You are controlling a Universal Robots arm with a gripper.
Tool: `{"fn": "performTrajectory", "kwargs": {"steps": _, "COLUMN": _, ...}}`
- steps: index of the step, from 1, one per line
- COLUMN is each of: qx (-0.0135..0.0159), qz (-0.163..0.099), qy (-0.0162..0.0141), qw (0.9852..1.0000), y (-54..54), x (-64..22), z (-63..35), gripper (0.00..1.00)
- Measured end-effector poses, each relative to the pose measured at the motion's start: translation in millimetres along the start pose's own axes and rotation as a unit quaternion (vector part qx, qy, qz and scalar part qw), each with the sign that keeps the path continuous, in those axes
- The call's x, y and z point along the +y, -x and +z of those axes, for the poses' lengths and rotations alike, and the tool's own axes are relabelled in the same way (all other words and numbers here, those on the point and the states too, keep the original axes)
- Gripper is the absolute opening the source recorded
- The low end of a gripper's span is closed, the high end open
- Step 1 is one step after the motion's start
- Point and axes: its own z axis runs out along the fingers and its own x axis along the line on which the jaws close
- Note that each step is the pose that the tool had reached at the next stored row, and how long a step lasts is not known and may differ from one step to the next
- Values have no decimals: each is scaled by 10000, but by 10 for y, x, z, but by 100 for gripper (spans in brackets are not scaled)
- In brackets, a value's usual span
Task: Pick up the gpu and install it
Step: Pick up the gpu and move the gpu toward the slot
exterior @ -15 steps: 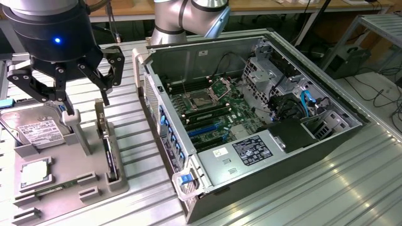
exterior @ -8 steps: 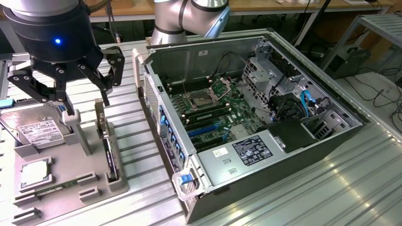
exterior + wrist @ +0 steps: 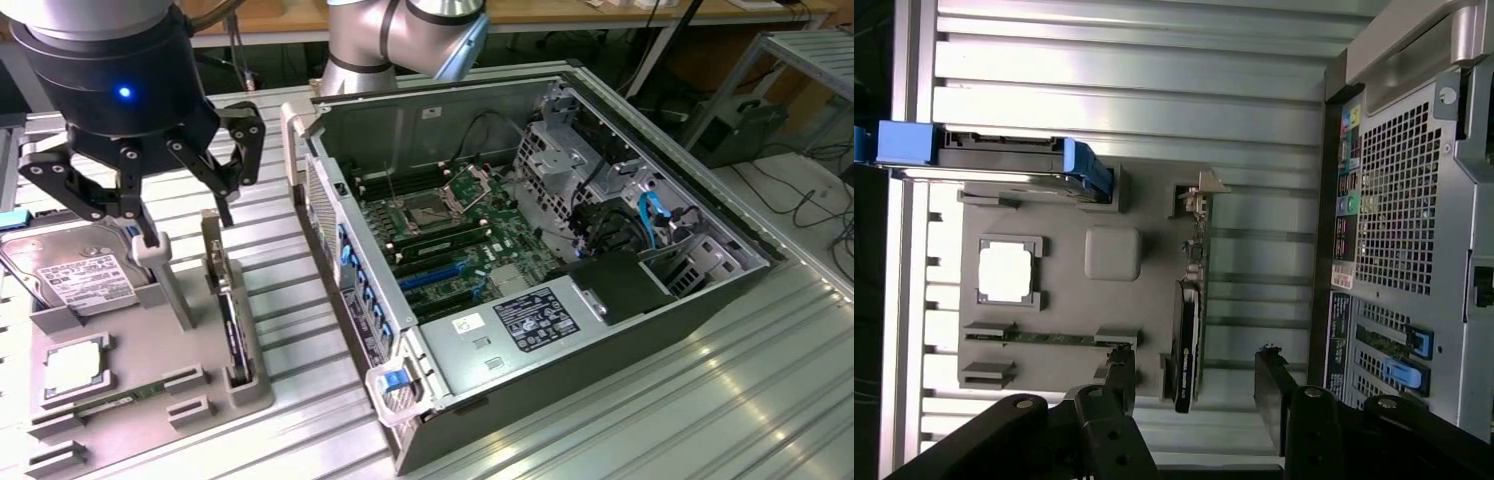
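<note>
On the ribbed metal table (image 3: 721,400), a grey holder (image 3: 1059,300) keeps the gpu (image 3: 1187,330) standing on edge below the empty, wide-spread gripper (image 3: 1194,362), its long axis lying across the gap of the jaws.

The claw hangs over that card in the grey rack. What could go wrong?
The card stands on its thin edge, so the open gripper might come down off-centre and hit it or the rack. The hard drive sits close beside, and a finger could clip it. The computer case is near too; a lifted card might knock its wall.
</note>
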Motion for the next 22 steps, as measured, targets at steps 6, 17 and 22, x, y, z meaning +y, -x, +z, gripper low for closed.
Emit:
{"fn": "performTrajectory", "kwargs": {"steps": 6, "qx": 0, "qz": 0, "qy": 0, "qw": 10000, "y": -1, "x": -2, "z": 39, "gripper": 60}}
{"fn": "performTrajectory", "kwargs": {"steps": 17, "qx": 1, "qz": -1, "qy": -13, "qw": 10000, "y": -1, "x": -5, "z": 103, "gripper": 60}}
{"fn": "performTrajectory", "kwargs": {"steps": 22, "qx": 1, "qz": 0, "qy": -20, "qw": 10000, "y": -3, "x": -7, "z": 163, "gripper": 60}}
